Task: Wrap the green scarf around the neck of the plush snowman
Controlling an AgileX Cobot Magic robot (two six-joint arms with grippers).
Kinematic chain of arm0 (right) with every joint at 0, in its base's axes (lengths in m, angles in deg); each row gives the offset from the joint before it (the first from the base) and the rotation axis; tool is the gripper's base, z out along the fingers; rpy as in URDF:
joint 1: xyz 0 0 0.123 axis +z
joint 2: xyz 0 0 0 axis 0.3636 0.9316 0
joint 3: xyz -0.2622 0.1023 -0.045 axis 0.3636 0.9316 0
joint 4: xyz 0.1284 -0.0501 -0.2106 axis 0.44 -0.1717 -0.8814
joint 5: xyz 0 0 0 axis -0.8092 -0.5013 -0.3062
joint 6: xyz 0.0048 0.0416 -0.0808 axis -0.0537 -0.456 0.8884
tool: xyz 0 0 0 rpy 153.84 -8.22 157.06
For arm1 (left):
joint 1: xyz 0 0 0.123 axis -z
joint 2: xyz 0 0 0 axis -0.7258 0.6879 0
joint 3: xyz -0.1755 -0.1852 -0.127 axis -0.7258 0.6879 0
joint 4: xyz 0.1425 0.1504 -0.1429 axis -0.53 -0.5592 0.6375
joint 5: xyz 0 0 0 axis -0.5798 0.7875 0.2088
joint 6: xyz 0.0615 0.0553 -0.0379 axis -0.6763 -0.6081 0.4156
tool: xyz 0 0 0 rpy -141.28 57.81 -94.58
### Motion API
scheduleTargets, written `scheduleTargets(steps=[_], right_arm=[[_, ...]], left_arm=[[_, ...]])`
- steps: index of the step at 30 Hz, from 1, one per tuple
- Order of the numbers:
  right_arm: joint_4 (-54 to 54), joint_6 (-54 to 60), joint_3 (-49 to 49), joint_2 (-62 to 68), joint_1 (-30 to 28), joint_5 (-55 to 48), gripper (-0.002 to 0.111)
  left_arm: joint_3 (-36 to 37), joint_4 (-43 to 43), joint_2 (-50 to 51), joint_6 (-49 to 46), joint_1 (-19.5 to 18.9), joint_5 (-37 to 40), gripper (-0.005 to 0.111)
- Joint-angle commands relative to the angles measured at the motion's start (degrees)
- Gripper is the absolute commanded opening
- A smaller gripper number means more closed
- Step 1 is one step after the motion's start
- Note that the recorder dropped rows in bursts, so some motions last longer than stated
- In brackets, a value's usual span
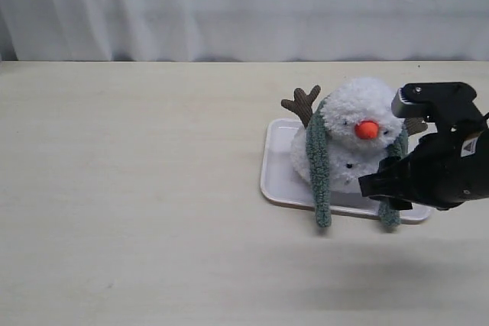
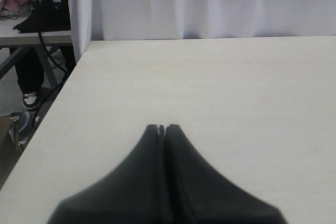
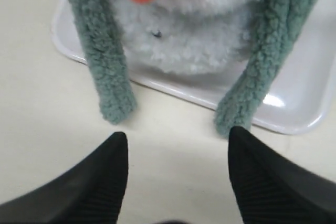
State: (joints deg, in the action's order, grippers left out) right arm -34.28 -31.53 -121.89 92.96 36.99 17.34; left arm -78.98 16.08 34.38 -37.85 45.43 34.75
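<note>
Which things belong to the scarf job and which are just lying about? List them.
Job: green scarf, plush snowman, right end effector, open.
Lying about: white tray under the snowman, table, curtain, left end effector, shut.

We're seeing soft, even light here — bright, slightly washed out on the pale table (image 1: 137, 211), with just a faint shadow band near the exterior view's bottom edge. The tray (image 3: 273, 99) has one glare spot. Up close, the left gripper (image 2: 161, 127) and right gripper (image 3: 177, 132) go blurry.
</note>
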Motion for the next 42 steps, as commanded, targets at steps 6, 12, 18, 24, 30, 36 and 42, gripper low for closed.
scheduleTargets(steps=[6,12,18,24,30,36,42], right_arm=[[3.3,3.2,-0.4,-3.6,14.6,5.2,0.054],[1.8,-1.2,-0.4,4.5,16.5,13.8,0.054],[1.5,-1.2,-0.4,11.6,16.2,17.3,0.054],[0.2,-1.2,-0.4,12.3,15.9,18.7,0.054],[-0.1,-1.2,-0.4,12.3,11.7,14.5,0.054],[-4.1,-2.0,-0.4,12.4,13.6,12.8,0.037],[-9.1,-2.5,-0.4,12.4,13.9,12.2,0.035]], left_arm=[[0.1,0.3,-0.1,0.3,0.5,-0.7,0.0],[0.1,0.3,-0.1,0.3,0.5,-0.7,0.0],[0.1,0.3,-0.1,0.3,0.5,-0.7,0.0],[0.1,0.3,-0.1,0.3,0.5,-0.7,0.0],[0.1,0.3,-0.1,0.3,0.5,-0.7,0.0],[0.1,0.3,-0.1,0.3,0.5,-0.7,0.0],[0.1,0.3,-0.1,0.3,0.5,-0.7,0.0]])
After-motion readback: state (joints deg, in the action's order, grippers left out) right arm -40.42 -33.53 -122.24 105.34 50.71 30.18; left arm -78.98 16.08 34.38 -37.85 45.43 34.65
